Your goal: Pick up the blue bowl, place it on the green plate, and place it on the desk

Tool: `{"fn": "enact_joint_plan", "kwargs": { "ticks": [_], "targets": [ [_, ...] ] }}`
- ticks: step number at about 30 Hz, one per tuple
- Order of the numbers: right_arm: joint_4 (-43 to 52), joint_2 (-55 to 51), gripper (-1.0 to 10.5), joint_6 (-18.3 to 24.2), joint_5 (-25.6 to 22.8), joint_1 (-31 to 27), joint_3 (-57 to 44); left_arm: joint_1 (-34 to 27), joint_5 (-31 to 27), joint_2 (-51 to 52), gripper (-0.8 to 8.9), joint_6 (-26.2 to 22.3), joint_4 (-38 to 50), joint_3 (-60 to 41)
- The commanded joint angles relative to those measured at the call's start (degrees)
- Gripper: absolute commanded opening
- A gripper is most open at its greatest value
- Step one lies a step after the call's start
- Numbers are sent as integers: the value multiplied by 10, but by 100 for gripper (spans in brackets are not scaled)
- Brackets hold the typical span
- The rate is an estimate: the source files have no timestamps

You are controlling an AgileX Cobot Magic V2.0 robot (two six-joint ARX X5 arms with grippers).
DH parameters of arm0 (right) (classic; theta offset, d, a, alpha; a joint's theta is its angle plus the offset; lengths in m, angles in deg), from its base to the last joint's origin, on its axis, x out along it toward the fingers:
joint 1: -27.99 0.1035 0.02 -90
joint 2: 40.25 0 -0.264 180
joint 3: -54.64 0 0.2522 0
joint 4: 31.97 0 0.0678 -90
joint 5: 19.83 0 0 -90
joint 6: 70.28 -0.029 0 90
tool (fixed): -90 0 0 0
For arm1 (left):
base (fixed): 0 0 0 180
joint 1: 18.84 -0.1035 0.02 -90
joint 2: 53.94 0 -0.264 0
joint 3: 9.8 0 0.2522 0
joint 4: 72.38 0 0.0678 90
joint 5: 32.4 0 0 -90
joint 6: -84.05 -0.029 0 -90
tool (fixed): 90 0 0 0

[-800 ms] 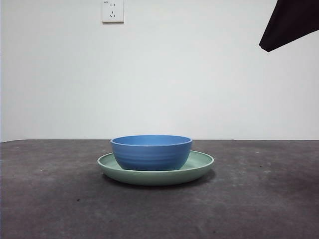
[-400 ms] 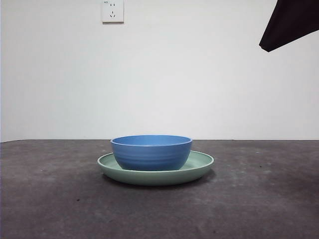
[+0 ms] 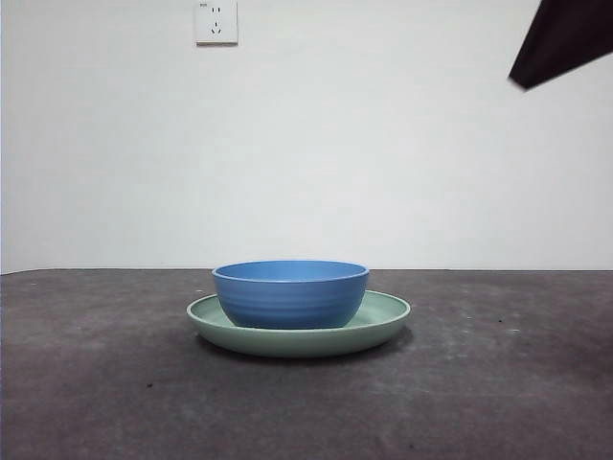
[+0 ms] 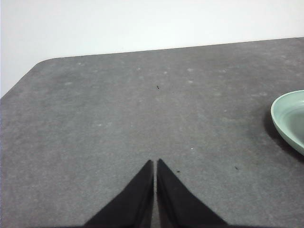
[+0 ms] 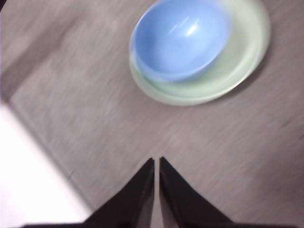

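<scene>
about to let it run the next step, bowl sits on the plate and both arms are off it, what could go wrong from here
1. The blue bowl sits off-centre on the green plate, so lifting it by the rim could drag or tip the glossy plate.
2. The right end effector is shut, high above the desk; descending without opening, it might strike the rim.
3. The right wrist view is blurred, so aiming from it may be unreliable.
The left end effector, also shut, waits beside the plate.

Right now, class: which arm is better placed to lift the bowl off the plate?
Probably right: its view looks down on the whole blue bowl on the green plate; the left view catches only the plate's edge.
</scene>
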Motion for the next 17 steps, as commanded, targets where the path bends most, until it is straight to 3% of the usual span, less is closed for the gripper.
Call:
{"fn": "enact_joint_plan", "kwargs": {
  "ticks": [1,8,17],
  "targets": [
    [73,-40,12,24,-3,-43,-12,-1,-1,1,10,5,-5,-12],
    [242,-169,12,22,-8,-187,-110,-1,-1,1,10,5,-5,-12],
    [355,-345,12,19,-111,-275,-294,-1,-1,1,10,5,-5,-12]
  ]
}}
